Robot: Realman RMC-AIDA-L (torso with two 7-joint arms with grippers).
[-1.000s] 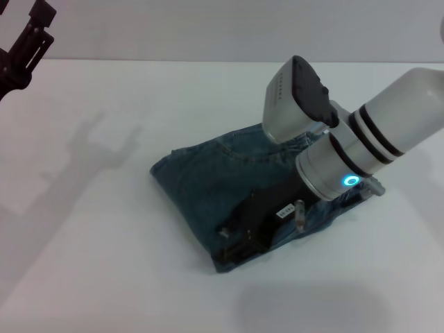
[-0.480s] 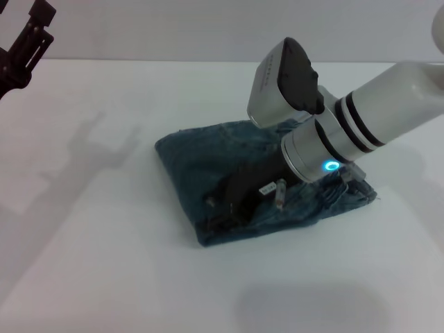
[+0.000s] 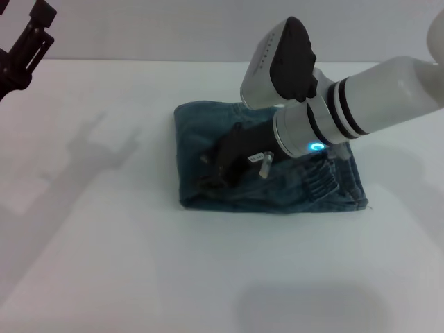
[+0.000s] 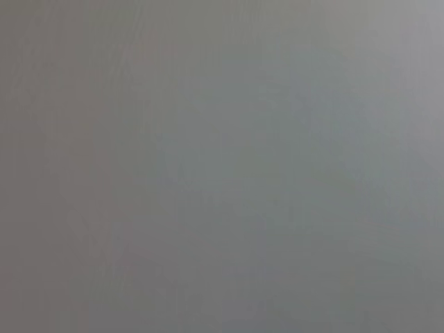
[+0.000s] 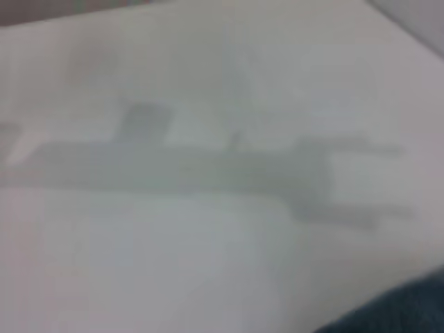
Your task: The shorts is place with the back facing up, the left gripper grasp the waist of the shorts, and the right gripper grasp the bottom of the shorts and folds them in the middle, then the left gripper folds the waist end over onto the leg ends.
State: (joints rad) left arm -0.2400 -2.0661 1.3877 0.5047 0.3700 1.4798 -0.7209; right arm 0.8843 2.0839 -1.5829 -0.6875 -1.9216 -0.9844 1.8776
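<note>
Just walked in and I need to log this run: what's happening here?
The right gripper, on the arm with the blue ring light, is down on the shorts, which lie as a compact folded bundle on the white table. The ruffled waistband shows beside its wrist. The left gripper is raised off to the side, holding nothing.

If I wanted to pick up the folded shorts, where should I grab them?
Probably the near long edge of the shorts, pinching all the layers and coming in low from the front. The shorts lie flat in a folded stack, and that edge is straight and bare, while the right gripper rests across the top. The left gripper hangs raised, far off.
</note>
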